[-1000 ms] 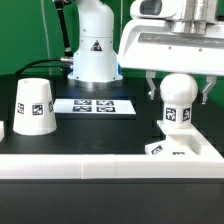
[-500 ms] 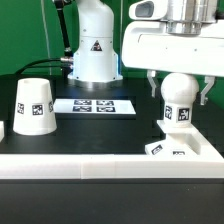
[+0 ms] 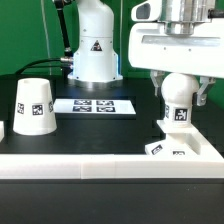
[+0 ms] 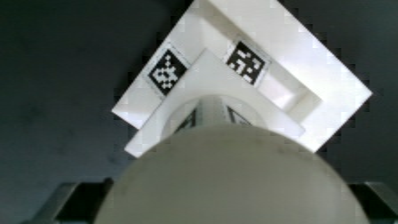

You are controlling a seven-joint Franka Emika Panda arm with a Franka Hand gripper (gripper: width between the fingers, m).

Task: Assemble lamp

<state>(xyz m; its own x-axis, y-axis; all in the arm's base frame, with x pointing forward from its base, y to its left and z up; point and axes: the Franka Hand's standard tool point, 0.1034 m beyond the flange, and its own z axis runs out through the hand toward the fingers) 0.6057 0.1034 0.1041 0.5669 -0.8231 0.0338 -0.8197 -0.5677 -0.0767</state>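
The gripper point(image 3: 180, 92) is straddling the bulb's point(image 3: 178, 100) round head, fingers spread and not pinching it. The bulb is standing upright on the base point(image 3: 183, 146) (shade point(image 3: 33, 106) sitting well apart).

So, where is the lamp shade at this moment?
The shade stands on the table at the exterior view's left, beside the marker board, far from the bulb and gripper.

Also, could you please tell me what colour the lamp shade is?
The shade is white, with black-and-white square tags on its side; the exterior view shows it best.
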